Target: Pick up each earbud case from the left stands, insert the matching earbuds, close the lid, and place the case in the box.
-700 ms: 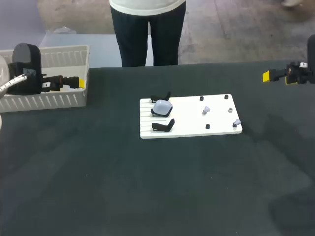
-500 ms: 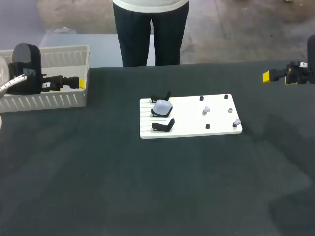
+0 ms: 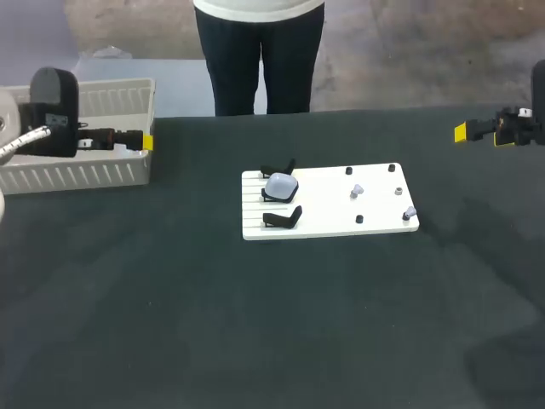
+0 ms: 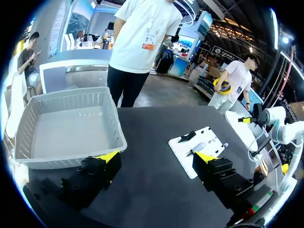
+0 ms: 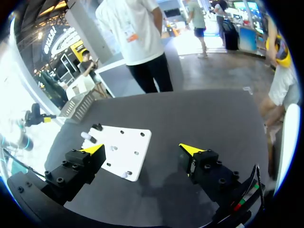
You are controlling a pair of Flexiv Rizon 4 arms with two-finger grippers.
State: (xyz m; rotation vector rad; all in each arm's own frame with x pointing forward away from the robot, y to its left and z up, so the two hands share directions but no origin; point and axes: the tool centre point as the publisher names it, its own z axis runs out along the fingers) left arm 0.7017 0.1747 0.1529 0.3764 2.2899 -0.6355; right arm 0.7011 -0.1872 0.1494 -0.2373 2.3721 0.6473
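The pale earbud case (image 3: 280,185) sits propped at the left end of the white board (image 3: 341,223), its long axis seemingly left to right, though it is too rounded to be sure. The left end effector (image 3: 146,141), by the box (image 3: 85,175) rim, and the right end effector (image 3: 461,132), far right, hang released and empty. An off-centre pinch could squirt the smooth case away.

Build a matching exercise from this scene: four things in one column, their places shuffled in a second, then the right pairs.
Things
1. earbud case
2. basket
3. left pincer
4. right pincer

Places
A. over the table's far right corner
B. on the white board, at its left end
C. at the table's far left corner
D. above the basket's right end

Pairs: 1-B, 2-C, 3-D, 4-A
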